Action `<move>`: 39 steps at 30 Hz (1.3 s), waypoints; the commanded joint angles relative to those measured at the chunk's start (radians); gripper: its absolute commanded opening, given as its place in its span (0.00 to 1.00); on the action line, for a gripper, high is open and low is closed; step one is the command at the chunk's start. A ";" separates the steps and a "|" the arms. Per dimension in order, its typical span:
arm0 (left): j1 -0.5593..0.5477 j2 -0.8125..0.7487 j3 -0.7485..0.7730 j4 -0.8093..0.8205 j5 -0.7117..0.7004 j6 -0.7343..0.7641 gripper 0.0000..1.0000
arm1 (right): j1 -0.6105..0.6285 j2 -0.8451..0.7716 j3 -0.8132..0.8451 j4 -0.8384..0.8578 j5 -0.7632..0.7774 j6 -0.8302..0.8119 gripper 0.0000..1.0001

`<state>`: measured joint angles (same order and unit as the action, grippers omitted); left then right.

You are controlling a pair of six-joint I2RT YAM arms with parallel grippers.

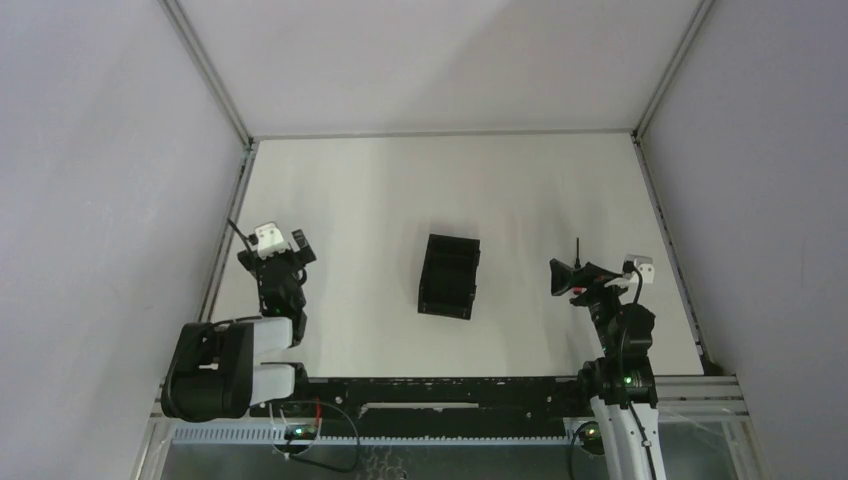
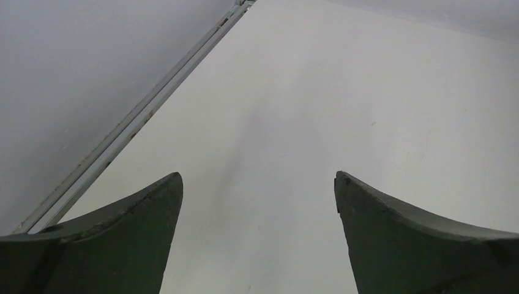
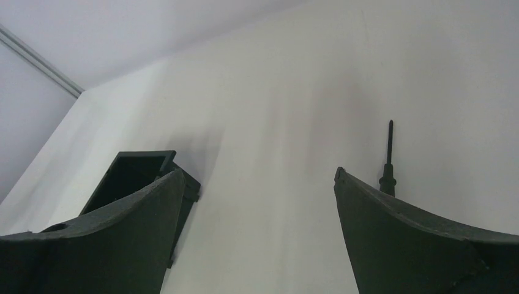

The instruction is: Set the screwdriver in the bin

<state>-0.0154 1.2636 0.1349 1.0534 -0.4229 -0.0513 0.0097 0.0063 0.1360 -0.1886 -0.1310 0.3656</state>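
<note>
The black bin (image 1: 449, 275) stands on the white table near the middle, open side up. In the right wrist view the bin (image 3: 131, 173) shows at the left, partly behind my left finger. The screwdriver's thin dark shaft (image 1: 578, 248) lies on the table just beyond my right gripper (image 1: 570, 276). In the right wrist view the shaft (image 3: 389, 144) pokes out past my right finger, and the red handle is hidden behind it. My right gripper (image 3: 257, 173) is open and empty, with bare table between its fingers. My left gripper (image 1: 290, 256) (image 2: 258, 176) is open and empty at the table's left.
A metal frame rail (image 2: 131, 122) runs along the table's left edge, close to my left gripper. Grey walls enclose the table on the left, right and far sides. The table's right edge rail (image 1: 668, 240) lies just right of my right arm.
</note>
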 commanded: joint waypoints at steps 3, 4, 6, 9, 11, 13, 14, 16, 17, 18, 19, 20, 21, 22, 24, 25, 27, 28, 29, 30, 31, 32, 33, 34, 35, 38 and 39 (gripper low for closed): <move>-0.004 0.002 0.046 0.037 0.008 0.017 0.98 | -0.002 0.031 0.080 0.116 0.078 0.079 1.00; -0.004 0.002 0.046 0.037 0.008 0.016 0.98 | -0.002 0.048 0.098 0.139 0.079 0.082 1.00; -0.004 0.001 0.046 0.037 0.008 0.017 0.98 | -0.015 0.095 0.148 0.176 0.065 0.078 1.00; -0.004 0.002 0.046 0.037 0.008 0.016 0.98 | -0.027 0.209 0.255 0.232 -0.031 0.062 0.99; -0.003 0.002 0.047 0.037 0.008 0.016 0.98 | -0.027 0.320 0.346 0.239 -0.132 0.033 0.97; -0.004 0.002 0.046 0.037 0.008 0.016 0.98 | -0.024 0.461 0.463 0.144 -0.132 0.005 0.94; -0.004 0.002 0.046 0.037 0.009 0.015 0.98 | -0.024 0.575 0.537 0.038 -0.063 -0.011 0.93; -0.004 0.002 0.046 0.037 0.009 0.015 0.98 | -0.025 0.778 0.704 -0.176 0.061 -0.061 0.92; -0.003 0.001 0.046 0.037 0.009 0.016 0.98 | -0.025 0.881 0.780 -0.281 0.112 -0.084 0.91; -0.003 0.002 0.047 0.037 0.009 0.016 0.98 | -0.026 0.993 0.861 -0.383 0.168 -0.097 0.91; -0.003 0.002 0.046 0.037 0.009 0.016 0.98 | -0.028 1.097 0.930 -0.481 0.209 -0.103 0.91; -0.003 0.002 0.046 0.037 0.010 0.016 0.98 | -0.029 1.184 1.001 -0.564 0.244 -0.112 0.91; -0.003 0.001 0.046 0.039 0.010 0.015 0.98 | -0.030 1.261 1.025 -0.587 0.261 -0.124 0.90; -0.003 0.002 0.046 0.037 0.009 0.016 0.98 | -0.030 1.321 1.033 -0.602 0.269 -0.136 0.90; -0.003 0.002 0.047 0.037 0.008 0.017 0.98 | -0.049 1.425 1.035 -0.599 0.248 -0.142 0.89; -0.003 0.002 0.047 0.038 0.007 0.016 0.98 | -0.059 1.470 1.034 -0.593 0.226 -0.142 0.87; -0.003 0.003 0.048 0.038 0.008 0.016 0.98 | -0.067 1.553 1.031 -0.577 0.210 -0.147 0.85; -0.003 0.002 0.048 0.038 0.008 0.017 0.98 | -0.068 1.592 1.030 -0.573 0.213 -0.153 0.84; -0.003 0.003 0.046 0.037 0.009 0.017 0.98 | -0.068 1.640 1.030 -0.572 0.220 -0.158 0.82; -0.003 0.001 0.047 0.038 0.009 0.016 0.98 | -0.069 1.670 1.029 -0.572 0.228 -0.162 0.81; -0.003 0.002 0.047 0.038 0.008 0.017 0.98 | -0.070 1.696 1.024 -0.569 0.239 -0.166 0.80; -0.003 0.003 0.047 0.038 0.009 0.017 0.98 | -0.073 1.719 1.016 -0.562 0.249 -0.168 0.78; -0.003 0.002 0.046 0.038 0.009 0.017 0.98 | -0.077 1.735 1.007 -0.555 0.261 -0.167 0.76; -0.003 0.003 0.046 0.037 0.009 0.016 0.98 | -0.082 1.748 0.991 -0.547 0.264 -0.167 0.73; -0.003 0.002 0.047 0.038 0.009 0.017 0.98 | -0.086 1.759 0.984 -0.537 0.260 -0.166 0.70; -0.003 0.002 0.047 0.038 0.008 0.017 0.98 | -0.094 1.792 0.958 -0.515 0.229 -0.166 0.55; -0.003 0.002 0.046 0.038 0.009 0.016 0.98 | -0.094 1.804 0.958 -0.518 0.222 -0.169 0.46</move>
<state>-0.0154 1.2636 0.1349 1.0534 -0.4221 -0.0513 -0.0727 1.7813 1.1080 -0.7231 0.0879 0.2180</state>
